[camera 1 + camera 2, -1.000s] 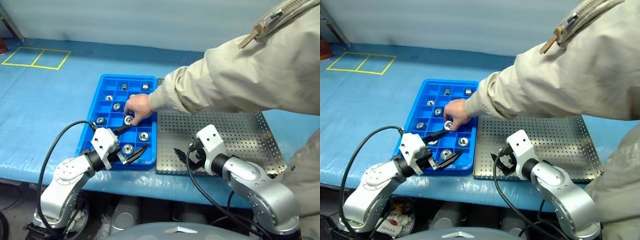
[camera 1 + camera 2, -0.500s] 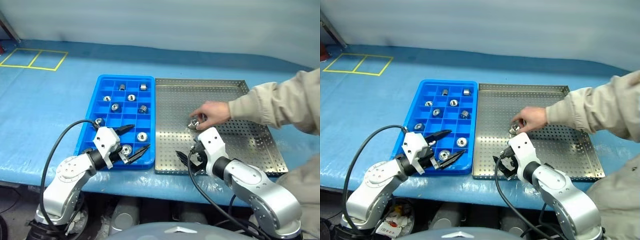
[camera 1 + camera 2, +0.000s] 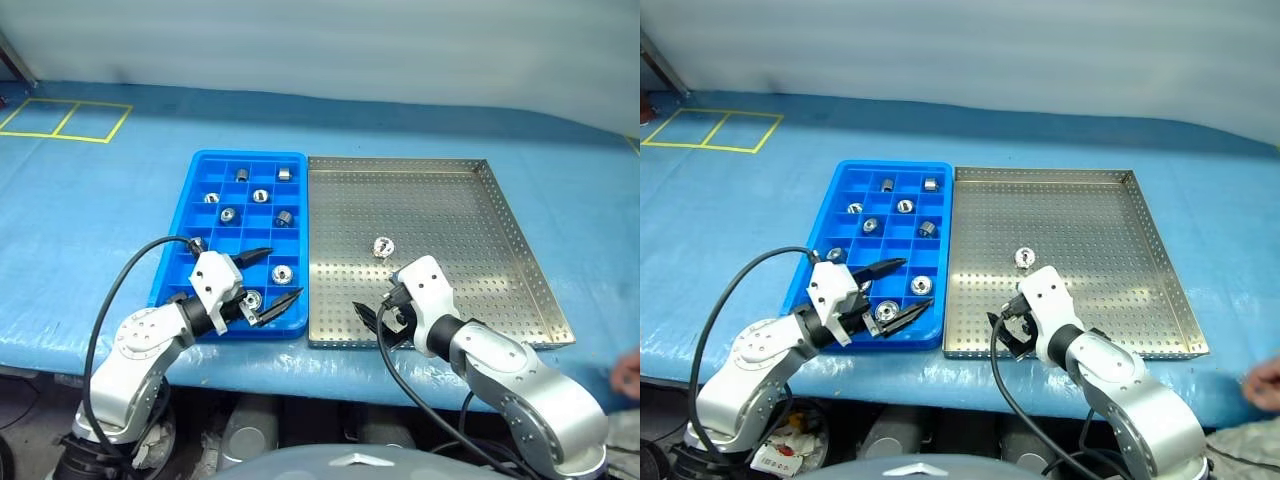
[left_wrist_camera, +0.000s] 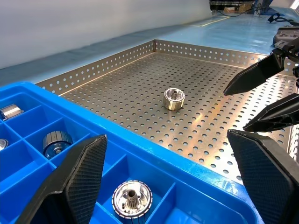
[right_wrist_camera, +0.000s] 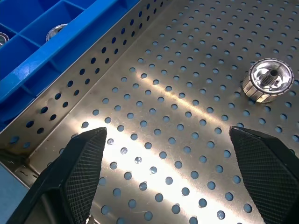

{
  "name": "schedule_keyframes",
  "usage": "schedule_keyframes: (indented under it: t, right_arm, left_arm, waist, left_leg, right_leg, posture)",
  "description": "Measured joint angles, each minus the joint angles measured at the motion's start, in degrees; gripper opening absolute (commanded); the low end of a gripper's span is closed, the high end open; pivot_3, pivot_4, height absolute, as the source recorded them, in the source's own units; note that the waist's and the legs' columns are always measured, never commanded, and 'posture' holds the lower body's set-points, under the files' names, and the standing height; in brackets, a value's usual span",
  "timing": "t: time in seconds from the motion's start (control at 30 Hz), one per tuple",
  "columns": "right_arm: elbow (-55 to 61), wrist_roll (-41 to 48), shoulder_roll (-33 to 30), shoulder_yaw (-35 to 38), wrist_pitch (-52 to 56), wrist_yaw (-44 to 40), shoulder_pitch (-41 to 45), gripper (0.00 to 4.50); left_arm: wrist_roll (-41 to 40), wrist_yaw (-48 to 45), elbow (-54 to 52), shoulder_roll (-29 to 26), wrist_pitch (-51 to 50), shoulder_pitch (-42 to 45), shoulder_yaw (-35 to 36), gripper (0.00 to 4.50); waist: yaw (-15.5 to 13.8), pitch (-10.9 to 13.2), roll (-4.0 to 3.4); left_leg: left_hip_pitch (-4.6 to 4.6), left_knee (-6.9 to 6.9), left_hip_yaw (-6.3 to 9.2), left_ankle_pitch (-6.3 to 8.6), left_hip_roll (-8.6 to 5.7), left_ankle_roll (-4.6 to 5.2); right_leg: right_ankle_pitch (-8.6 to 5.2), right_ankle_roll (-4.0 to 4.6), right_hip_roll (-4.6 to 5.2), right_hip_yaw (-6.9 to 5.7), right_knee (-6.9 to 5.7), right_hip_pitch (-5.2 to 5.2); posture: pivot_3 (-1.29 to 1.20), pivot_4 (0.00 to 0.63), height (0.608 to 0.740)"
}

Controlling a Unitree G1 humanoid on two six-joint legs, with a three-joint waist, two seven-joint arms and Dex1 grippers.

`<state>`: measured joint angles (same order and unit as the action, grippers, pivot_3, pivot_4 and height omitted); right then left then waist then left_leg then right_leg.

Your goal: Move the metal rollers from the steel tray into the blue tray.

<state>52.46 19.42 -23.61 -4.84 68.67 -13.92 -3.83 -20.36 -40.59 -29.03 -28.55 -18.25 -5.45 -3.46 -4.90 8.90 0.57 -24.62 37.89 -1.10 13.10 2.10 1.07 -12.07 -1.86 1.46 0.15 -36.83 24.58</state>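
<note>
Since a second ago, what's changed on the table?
The person's hand took one metal roller out of the blue tray, set it on the steel tray, let go and withdrew toward the table's near right edge. Both grippers, left and right, stayed open and in place.

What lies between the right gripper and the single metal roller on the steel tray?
Nothing: only the steel tray's bare perforated floor lies between the open right gripper and the metal roller, as the right wrist view shows.
</note>
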Motion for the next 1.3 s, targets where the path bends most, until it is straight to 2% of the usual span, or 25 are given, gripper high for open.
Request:
schedule_keyframes:
  t: [0.23, 0.47, 0.8, 0.9, 1.07, 1.1, 1.3]
  right_arm:
    - [-6.4, -5.0, 5.7, 2.6, -2.3, 7.5, 6.2, 4.44]
    - [-22.3, -10.8, 16.1, 3.1, -7.1, 16.2, 15.9, 4.44]
    - [-40.3, -14.8, 21.3, 1.3, -17.5, 18.0, 20.7, 4.44]
    - [-42.9, -15.3, 21.5, 1.2, -18.8, 17.9, 20.0, 3.58]
    - [-41.4, -15.6, 21.6, 0.2, -19.7, 16.6, 17.7, 1.90]
    - [-40.7, -15.6, 21.6, -0.1, -19.4, 16.3, 17.2, 1.70]
    - [-37.5, -15.6, 20.7, -0.9, -16.9, 14.1, 18.3, 1.71]
  left_arm:
    - [1.3, 2.4, 0.5, 2.9, -0.3, 4.4, -2.0, 4.50]
    - [1.7, 1.5, 1.9, 3.5, -0.2, 5.1, -4.9, 4.50]
    - [1.7, 1.8, 1.9, 3.7, -0.1, 3.7, -6.0, 4.50]
    - [1.7, 2.0, 1.9, 3.7, 0.0, 2.7, -6.0, 4.50]
    - [1.7, 3.1, 1.6, 3.6, 0.0, 1.2, -5.9, 4.50]
    - [1.7, 3.2, 1.5, 3.6, 0.0, 1.0, -5.9, 4.50]
    - [1.7, 4.6, 0.9, 3.6, 0.1, -0.9, -5.5, 4.50]
  waist:
    - [0.0, 0.0, 0.02]
    - [1.0, 0.0, 0.01]
    - [1.0, 0.0, 0.00]
    - [0.9, 0.0, 0.00]
    - [0.8, 0.0, -0.01]
    - [0.8, 0.0, -0.01]
    - [0.5, 0.0, -0.03]
  left_leg:
    - [0.01, 0.06, -0.04, -0.02, -0.06, 0.02]
    - [0.04, -0.02, -0.09, -0.03, -0.28, 0.04]
    - [0.07, -0.03, -0.13, -0.06, -0.34, 0.10]
    - [0.08, -0.04, -0.13, -0.06, -0.34, 0.10]
    - [0.12, -0.04, -0.06, -0.08, -0.32, 0.12]
    - [0.12, -0.04, -0.06, -0.08, -0.31, 0.12]
    - [0.12, -0.04, -0.05, -0.08, -0.31, 0.13]
  right_leg:
    - [0.03, -0.05, -0.04, 0.06, -0.04, -0.02]
    - [0.05, -0.05, -0.20, 0.29, -0.09, 0.02]
    - [0.10, -0.12, -0.17, 0.41, -0.08, 0.01]
    - [0.10, -0.11, -0.17, 0.42, -0.09, 0.01]
    - [0.10, -0.12, -0.16, 0.43, -0.09, -0.01]
    - [0.10, -0.12, -0.15, 0.43, -0.10, -0.01]
    - [0.11, -0.14, -0.12, 0.45, -0.10, 0.03]
  posture:
    - [0.19, 0.150, 0.740]
    - [0.18, 0.150, 0.740]
    - [0.24, 0.150, 0.740]
    - [0.25, 0.150, 0.740]
    - [0.27, 0.150, 0.740]
    - [0.27, 0.150, 0.740]
    - [0.34, 0.150, 0.740]
